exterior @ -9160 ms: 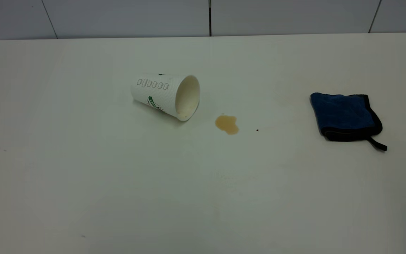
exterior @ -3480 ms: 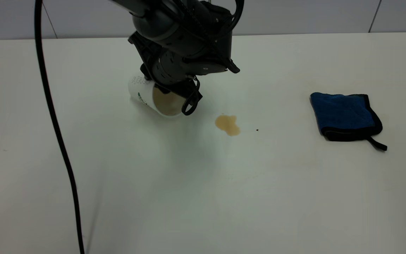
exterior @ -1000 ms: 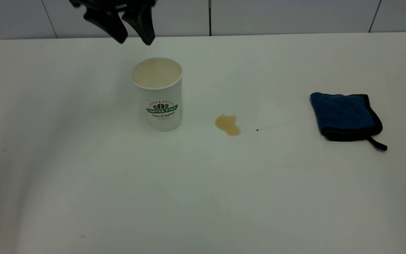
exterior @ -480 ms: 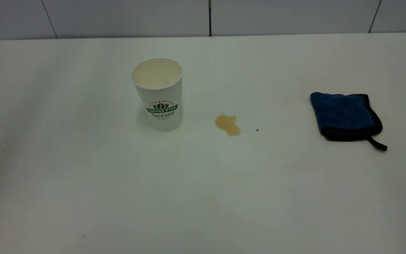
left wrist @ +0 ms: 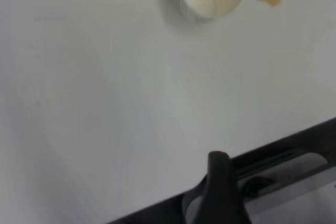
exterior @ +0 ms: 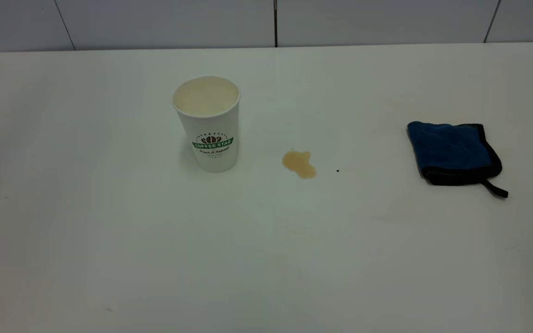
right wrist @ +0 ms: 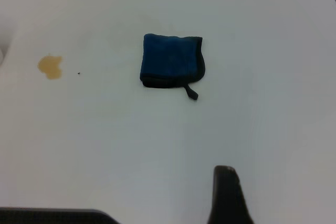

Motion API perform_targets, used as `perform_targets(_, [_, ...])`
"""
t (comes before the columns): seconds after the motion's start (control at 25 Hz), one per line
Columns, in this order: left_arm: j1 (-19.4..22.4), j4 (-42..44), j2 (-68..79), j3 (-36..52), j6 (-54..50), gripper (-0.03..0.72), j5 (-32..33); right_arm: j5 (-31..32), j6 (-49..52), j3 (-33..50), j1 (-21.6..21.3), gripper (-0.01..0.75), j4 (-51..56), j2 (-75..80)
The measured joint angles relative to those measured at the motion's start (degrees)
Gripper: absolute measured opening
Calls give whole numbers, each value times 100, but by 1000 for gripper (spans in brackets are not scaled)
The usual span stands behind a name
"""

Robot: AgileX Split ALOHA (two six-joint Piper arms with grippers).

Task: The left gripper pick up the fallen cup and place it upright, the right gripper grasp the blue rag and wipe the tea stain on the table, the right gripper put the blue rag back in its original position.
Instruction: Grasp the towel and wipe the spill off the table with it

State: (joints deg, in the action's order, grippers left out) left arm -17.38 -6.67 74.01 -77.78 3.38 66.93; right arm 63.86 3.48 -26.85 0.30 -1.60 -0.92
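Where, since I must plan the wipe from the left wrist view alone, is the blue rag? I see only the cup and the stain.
Observer: In the exterior view the blue rag lies folded on the table, right of the tea stain and well apart from it.
Operator: Is the right gripper on it?
Observer: No. In the right wrist view the right gripper shows only at the picture's edge, clear of the rag.
Operator: Is the cup properly upright?
Observer: Yes. The exterior view shows the cup standing on its base, logo toward the camera, left of the stain and not touching it.
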Motion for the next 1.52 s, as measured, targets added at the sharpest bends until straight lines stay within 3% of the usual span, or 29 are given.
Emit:
perform_targets(0.36, [0,37,-1911,3144,-7,585,-266,0,0,0,0,545,0,0])
perform_targets(0.76, [0,569,-3712,4809,17,585,-559,0,0,0,0,545,0,0])
perform_targets(1.24, [49,591,-6217,4999,31,585,-341,0,0,0,0,545,0,0])
perform_targets(1.52, [1221,586,-7377,4999,55,585,-295,0,0,0,0,545,0,0])
